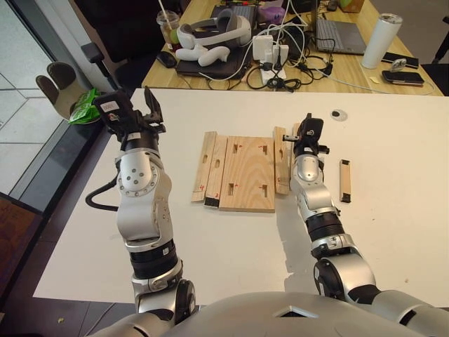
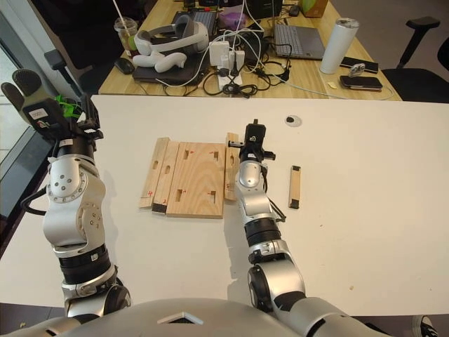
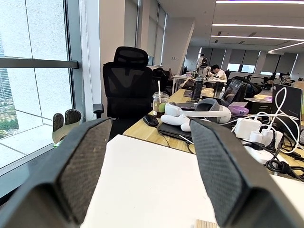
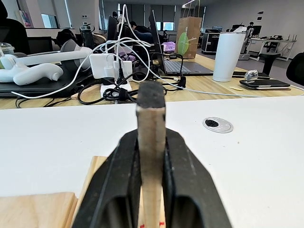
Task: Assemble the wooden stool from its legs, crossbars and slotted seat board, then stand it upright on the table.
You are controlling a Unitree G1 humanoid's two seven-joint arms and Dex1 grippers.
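Near the middle of the white table, a pale square wooden seat board with rectangular slots is lying flat. A slotted wooden slat is resting against its 9 o'clock edge, and a second pale slat is lying just beside that one, farther toward 9 o'clock. A thin wooden strip is running along the board's 3 o'clock edge.

The right tool is sitting at the 12 o'clock end of that strip, clamped on a narrow wooden bar with a dark end cap. The bar is standing up between the two black fingers. I cannot tell whether it is touching the strip below.

A short wooden bar with dark ends is lying alone toward 3 o'clock, apart from the right arm.

The left tool is hanging toward 10 o'clock from the board, well apart from every wooden piece. Its fingers are spread wide and gripping nothing.

A cluttered wooden desk is standing beyond the table at 12 o'clock.
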